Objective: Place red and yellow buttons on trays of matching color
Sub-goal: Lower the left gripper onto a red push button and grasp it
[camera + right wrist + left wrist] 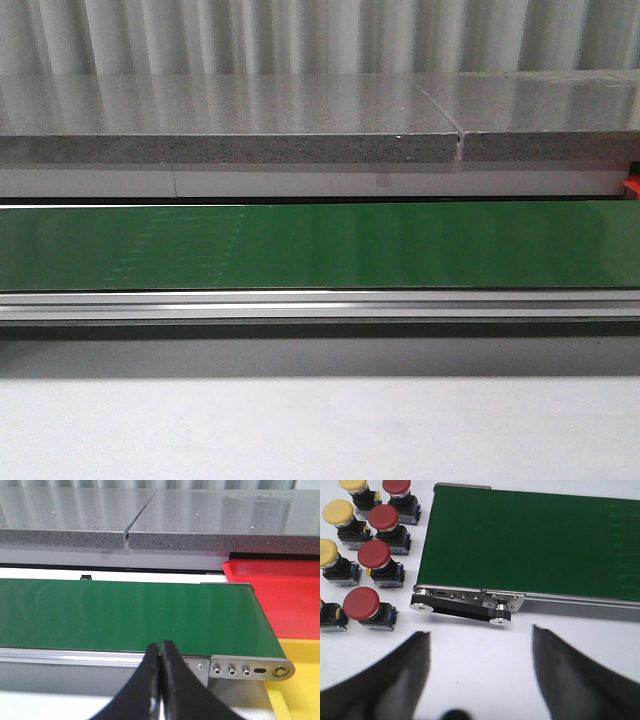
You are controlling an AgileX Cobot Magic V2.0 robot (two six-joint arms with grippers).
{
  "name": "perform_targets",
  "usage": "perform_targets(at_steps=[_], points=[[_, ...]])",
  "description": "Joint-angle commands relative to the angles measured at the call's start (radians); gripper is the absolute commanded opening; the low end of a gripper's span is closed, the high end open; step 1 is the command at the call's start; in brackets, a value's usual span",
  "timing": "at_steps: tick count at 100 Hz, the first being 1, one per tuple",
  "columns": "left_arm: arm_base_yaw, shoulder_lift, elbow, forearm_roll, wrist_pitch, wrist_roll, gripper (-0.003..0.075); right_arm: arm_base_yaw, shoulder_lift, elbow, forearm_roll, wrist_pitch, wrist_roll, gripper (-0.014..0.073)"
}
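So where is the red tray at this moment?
The red tray shows only in the right wrist view, just past the end of the green conveyor belt, with the yellow tray directly adjoining it. The front view shows at most a red sliver at its right edge.

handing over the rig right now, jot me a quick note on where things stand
Left hand: open, empty, over the white table near the conveyor belt end.
Right hand: shut, empty, at the belt's other end.
Red buttons and yellow buttons stand in rows beside the belt on the left.
Red tray and yellow tray are empty as far as visible.
Done: nothing. Left: every button.
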Motion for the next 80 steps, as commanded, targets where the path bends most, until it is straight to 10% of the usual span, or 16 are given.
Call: perform_targets(at_steps=[1, 80], points=[[0.002, 0.007, -0.034, -0.007, -0.05, -0.067, 0.0694, 0.0, -0.009, -0.015, -0.006, -0.084, -0.005, -0.0092], [0.315, 0.37, -0.034, 0.014, -0.13, -0.198, 0.0636, 0.0, -0.009, -0.015, -0.006, -0.084, -0.005, -0.0092]])
